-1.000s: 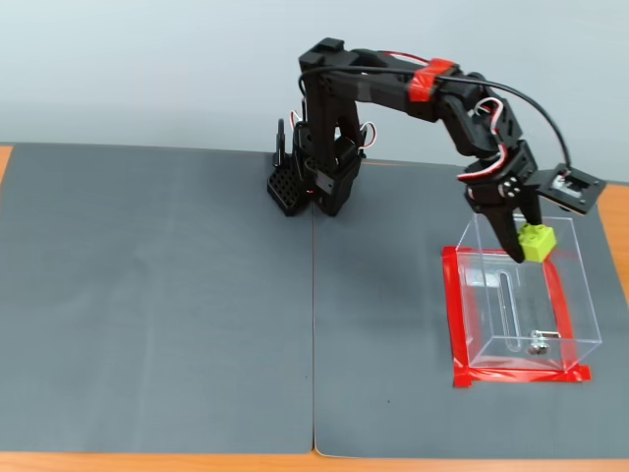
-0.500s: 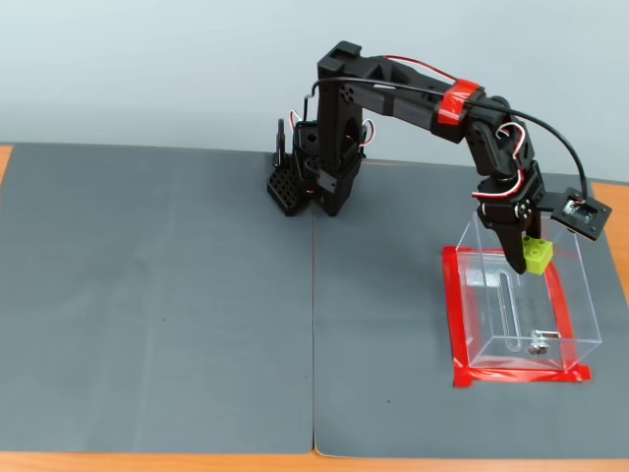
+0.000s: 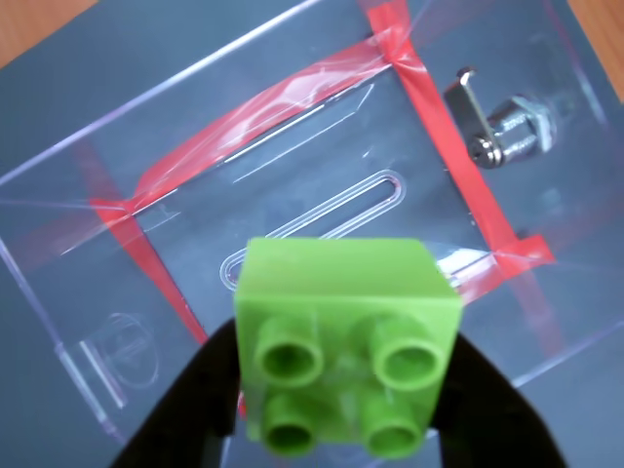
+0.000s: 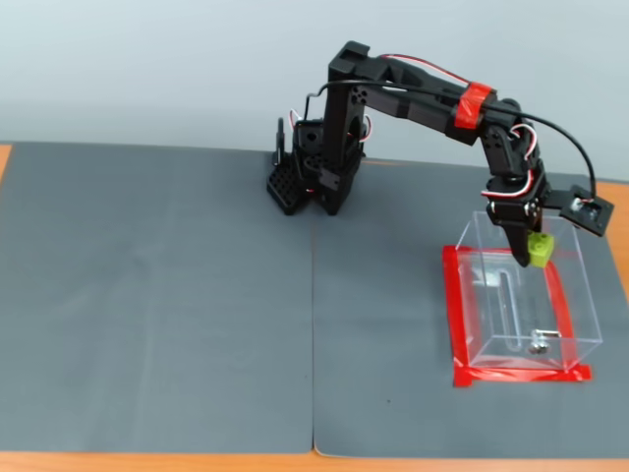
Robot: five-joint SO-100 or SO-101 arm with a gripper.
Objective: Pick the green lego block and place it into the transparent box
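Note:
The green lego block (image 3: 346, 341) fills the lower middle of the wrist view, studs toward the camera, pinched between two black fingers (image 3: 185, 409). In the fixed view my gripper (image 4: 529, 252) is shut on the green lego block (image 4: 540, 248), held over the far end of the transparent box (image 4: 550, 334), about level with its open top. The transparent box (image 3: 292, 185) lies straight below the block in the wrist view, with red tape (image 3: 429, 107) around its base, a slot (image 3: 322, 219) in its floor and a metal fitting (image 3: 507, 132).
The box stands at the right of a dark grey mat (image 4: 157, 295). The arm's black base (image 4: 314, 182) is at the back centre. Orange tabletop (image 4: 614, 226) shows beyond the mat's right edge.
The arm has lowered the block a little, still over the box's far end. The gripper stays shut on the block.

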